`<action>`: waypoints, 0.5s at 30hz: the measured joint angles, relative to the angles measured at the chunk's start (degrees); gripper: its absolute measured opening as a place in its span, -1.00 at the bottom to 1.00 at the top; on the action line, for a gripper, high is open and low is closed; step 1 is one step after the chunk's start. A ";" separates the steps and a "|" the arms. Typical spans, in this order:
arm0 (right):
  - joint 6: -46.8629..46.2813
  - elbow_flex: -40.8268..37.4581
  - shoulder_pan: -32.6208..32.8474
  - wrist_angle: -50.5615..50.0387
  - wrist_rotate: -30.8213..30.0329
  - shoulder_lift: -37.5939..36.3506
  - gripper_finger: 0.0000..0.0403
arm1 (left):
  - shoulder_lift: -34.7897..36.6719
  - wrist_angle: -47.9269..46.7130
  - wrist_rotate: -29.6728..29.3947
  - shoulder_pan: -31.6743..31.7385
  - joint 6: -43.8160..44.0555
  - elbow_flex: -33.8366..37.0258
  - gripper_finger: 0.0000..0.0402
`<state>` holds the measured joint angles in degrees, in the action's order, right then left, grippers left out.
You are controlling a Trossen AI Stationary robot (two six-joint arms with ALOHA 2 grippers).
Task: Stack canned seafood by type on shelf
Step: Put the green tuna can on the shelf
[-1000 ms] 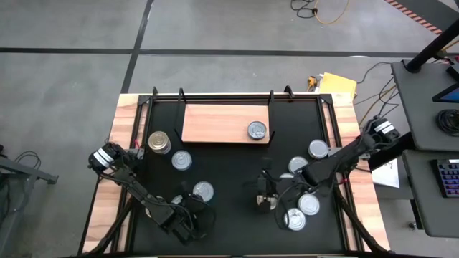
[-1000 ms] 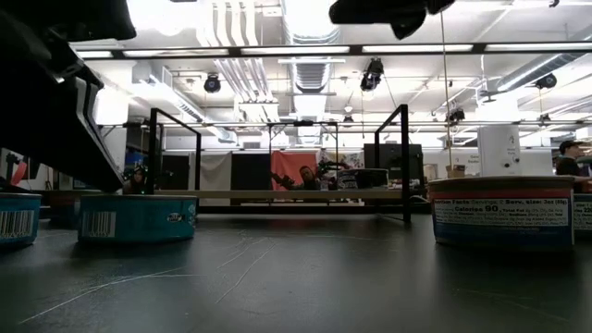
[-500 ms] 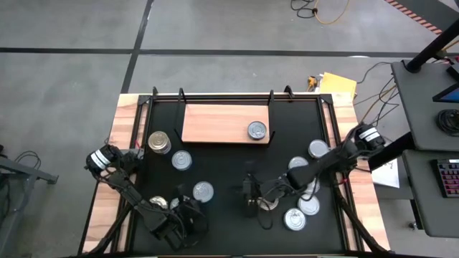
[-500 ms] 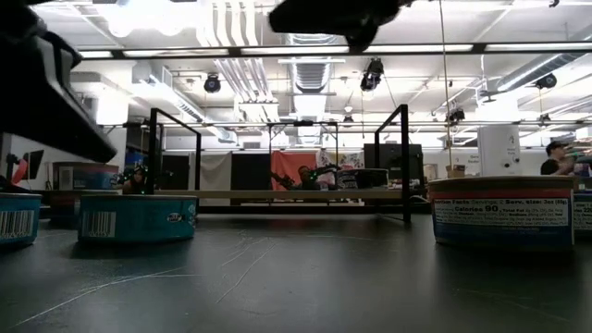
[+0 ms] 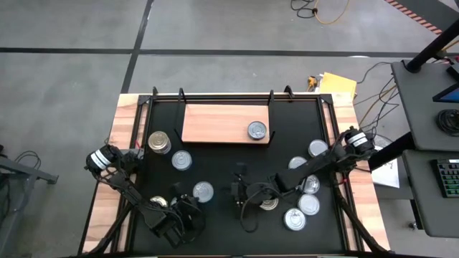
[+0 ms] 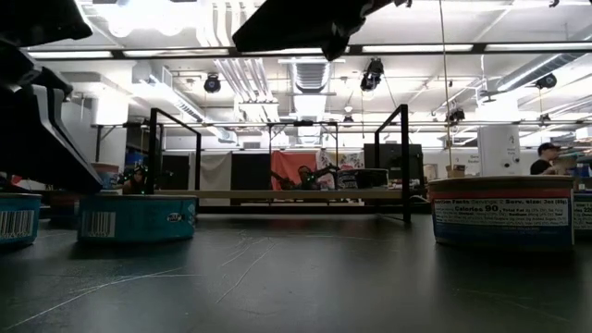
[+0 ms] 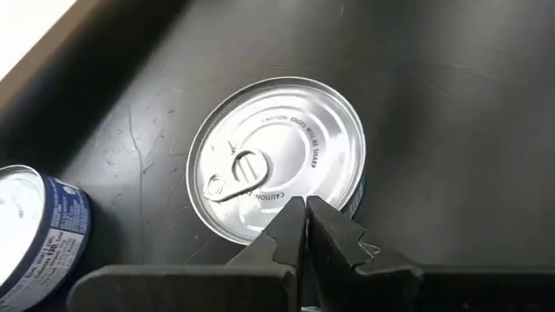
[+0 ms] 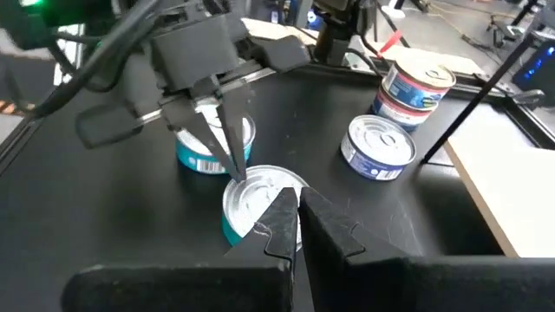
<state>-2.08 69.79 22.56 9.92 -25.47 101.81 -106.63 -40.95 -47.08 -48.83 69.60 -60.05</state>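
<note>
Since a second ago the right arm has edged left over the black bench (image 5: 222, 168), carrying the right gripper (image 5: 237, 192) a little further left near the middle of the bench; the left arm has shifted only slightly near the front-left corner.

Both grippers have their fingers pressed fully together, and neither holds anything.

In the left wrist view, the left gripper (image 7: 303, 208) has its closed fingertips poised over the near rim of a short round silver-topped tin with a pull-tab (image 7: 276, 156). A blue-labelled tin with a silver top (image 7: 36, 221) sits just beside those fingers, off to one side.

The right wrist view looks past the right gripper's shut fingers (image 8: 279, 224) at that same silver-topped tin and at the left gripper's narrow fingers (image 8: 227, 139) coming down on it. Past the right fingers stand a lone silver-topped tin (image 8: 377, 147) and, farther off, a stack of two tins (image 8: 416, 87).

From above, the flat light-brown wooden shelf board (image 5: 215, 123) lies well ahead of both sets of fingers, at the far side of the bench, and carries one silver-topped tin (image 5: 257, 130) near its right end. Several more silver-topped tins (image 5: 308, 204) lie clustered behind the right fingers, under and beside the right arm. A gold-topped tin (image 5: 159, 141) stands off the shelf's left end.
</note>
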 joint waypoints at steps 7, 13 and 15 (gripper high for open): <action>-5.27 -0.01 -1.65 -1.28 2.70 0.73 -0.95 | 0.04 0.04 0.78 -0.67 -1.43 0.15 -1.00; -12.44 -0.10 -3.50 -1.57 7.85 0.73 -0.95 | 0.04 0.34 0.96 -1.12 -1.98 0.15 -1.00; -14.62 -0.10 -3.89 -1.79 9.47 0.73 -0.93 | 0.04 0.39 1.00 -1.12 -1.98 0.15 -1.00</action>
<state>-16.70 69.69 18.67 8.13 -16.01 102.54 -106.59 -40.55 -46.09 -49.95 67.61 -59.90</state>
